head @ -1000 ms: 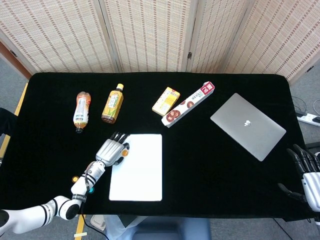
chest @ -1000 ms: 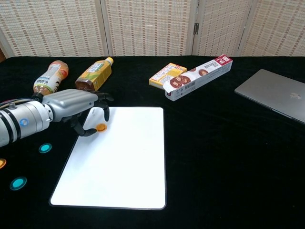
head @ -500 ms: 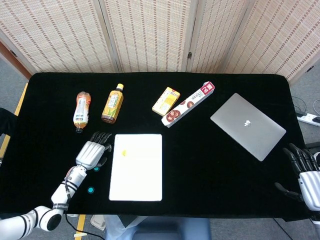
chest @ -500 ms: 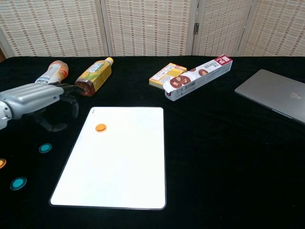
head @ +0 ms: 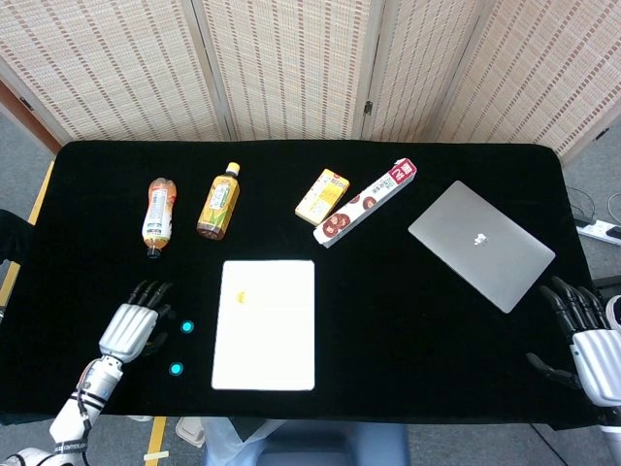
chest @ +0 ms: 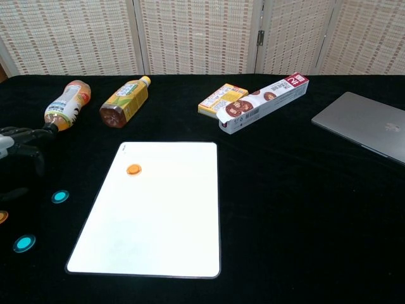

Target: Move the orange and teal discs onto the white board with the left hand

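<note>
One orange disc [chest: 133, 170] lies on the white board [chest: 158, 221], near its far left corner; the head view shows this disc [head: 242, 297] on the board [head: 267, 340] too. Two teal discs [chest: 60, 196] [chest: 24, 242] sit on the black cloth left of the board, as does a second orange disc [chest: 2, 216] at the frame's edge. My left hand [head: 131, 327] hovers left of the teal discs [head: 186, 327] [head: 176, 369], fingers apart and holding nothing. My right hand [head: 587, 335] hovers open above the table's right edge.
Two drink bottles [head: 158, 216] [head: 219, 201] lie beyond the board at the left. A yellow box [head: 322, 196] and a long red-and-white carton [head: 366, 202] lie behind the board. A closed silver laptop [head: 481, 245] sits at the right.
My left hand let go of the orange disc on the board and drew back left, off the board, past the teal discs. The right hand barely shifted.
</note>
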Controlling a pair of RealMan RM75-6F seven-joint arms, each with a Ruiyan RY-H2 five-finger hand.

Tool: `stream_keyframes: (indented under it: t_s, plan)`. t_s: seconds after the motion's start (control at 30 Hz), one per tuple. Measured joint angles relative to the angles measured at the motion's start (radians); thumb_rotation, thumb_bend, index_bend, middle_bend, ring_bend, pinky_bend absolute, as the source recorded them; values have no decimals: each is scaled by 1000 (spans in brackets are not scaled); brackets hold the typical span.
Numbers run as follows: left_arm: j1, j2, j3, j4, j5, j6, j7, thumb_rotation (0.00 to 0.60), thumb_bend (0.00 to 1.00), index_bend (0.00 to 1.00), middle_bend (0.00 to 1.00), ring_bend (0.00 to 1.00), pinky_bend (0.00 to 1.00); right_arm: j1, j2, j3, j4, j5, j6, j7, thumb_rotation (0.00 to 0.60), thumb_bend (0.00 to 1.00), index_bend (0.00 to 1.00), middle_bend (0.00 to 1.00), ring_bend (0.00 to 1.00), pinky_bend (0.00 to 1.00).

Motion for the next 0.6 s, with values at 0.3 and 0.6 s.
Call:
stream_keyframes:
  t_s: [0.3, 0.6]
  plan:
    - [73, 7, 38, 41, 23, 29, -47, 600, 386, 417, 78, 0, 0, 3, -2, -3, 2, -6, 0, -1, 600, 209, 0, 0, 0, 0]
    - [95, -16, 42, 78, 33, 9, -64, 600, 386, 417, 78, 0, 0, 4, 1, -4, -3, -10, 4, -4, 600, 209, 0, 0, 0, 0]
